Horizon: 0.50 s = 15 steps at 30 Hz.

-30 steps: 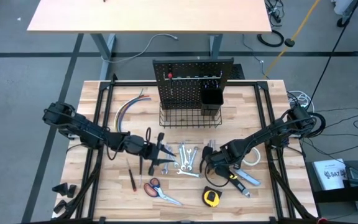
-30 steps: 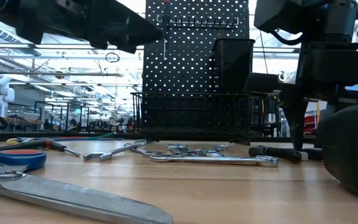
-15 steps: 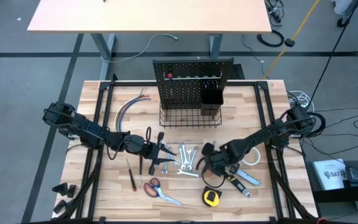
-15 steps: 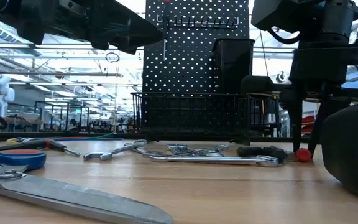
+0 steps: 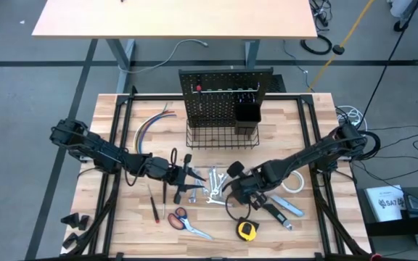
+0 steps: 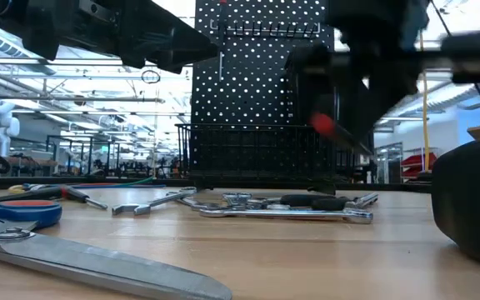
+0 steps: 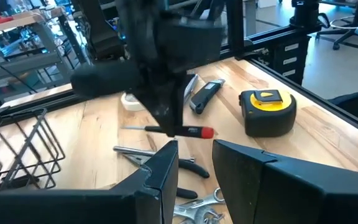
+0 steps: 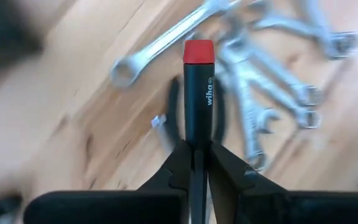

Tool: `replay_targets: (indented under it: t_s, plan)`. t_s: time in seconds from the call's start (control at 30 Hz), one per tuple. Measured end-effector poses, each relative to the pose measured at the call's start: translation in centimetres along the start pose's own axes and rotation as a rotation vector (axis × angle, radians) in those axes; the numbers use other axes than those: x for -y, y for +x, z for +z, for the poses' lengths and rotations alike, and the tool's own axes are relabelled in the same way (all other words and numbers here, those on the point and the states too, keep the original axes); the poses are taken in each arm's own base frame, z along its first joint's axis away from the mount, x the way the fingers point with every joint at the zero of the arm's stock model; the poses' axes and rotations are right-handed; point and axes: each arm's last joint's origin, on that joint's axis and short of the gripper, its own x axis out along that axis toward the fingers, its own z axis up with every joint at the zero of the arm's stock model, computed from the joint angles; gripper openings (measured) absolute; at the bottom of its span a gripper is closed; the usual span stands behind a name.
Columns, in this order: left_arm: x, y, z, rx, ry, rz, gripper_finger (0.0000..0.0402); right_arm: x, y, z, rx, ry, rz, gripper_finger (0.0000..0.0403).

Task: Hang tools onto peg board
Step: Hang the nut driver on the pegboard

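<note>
Since a second ago your right gripper (image 8: 197, 163) has shut on the black screwdriver (image 8: 197, 93) with the red cap and lifted it clear of the table (image 5: 133, 217); before, that tool lay on the wood beside the fingers. You now hold it near its shaft end, the handle running straight out ahead of the fingers, red cap foremost. It hangs over the loose wrenches (image 5: 215, 187) at the middle of the table, near the front half.

The peg board (image 5: 223, 98) stands upright at the table's back edge, with its wire basket (image 5: 222, 138) at the foot and the small black cup (image 5: 246, 114) on its right side. From your right gripper it lies straight toward the back edge, with the wrenches and bare wood between, so I judge the carry to be open; the handle's long axis will likely need turning before it meets the board.

Your left gripper (image 7: 194, 155) waits over the table's left front half, fingers part open and holding nothing, just beside the wrenches (image 5: 182, 181). Scissors (image 5: 186, 221), tape measure (image 5: 247, 230) and utility knife (image 5: 290, 209) lie along the front edge
</note>
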Motion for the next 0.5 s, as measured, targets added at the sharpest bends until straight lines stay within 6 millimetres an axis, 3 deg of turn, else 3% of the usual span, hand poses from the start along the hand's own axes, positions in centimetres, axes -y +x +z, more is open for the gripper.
replay_targets:
  t_s: [0.23, 0.5]
  plan:
    - [-0.6, -0.7, 0.8, -0.003, -0.002, 0.130, 0.0107, 2.0, -3.4, 3.3, 0.178, 0.279, -0.081, 0.0022]
    - [-1.2, -2.1, 2.2, 0.015, -0.022, 0.211, 0.0107, 3.4, -4.5, 5.4, 0.398, 0.405, -0.213, 0.0022]
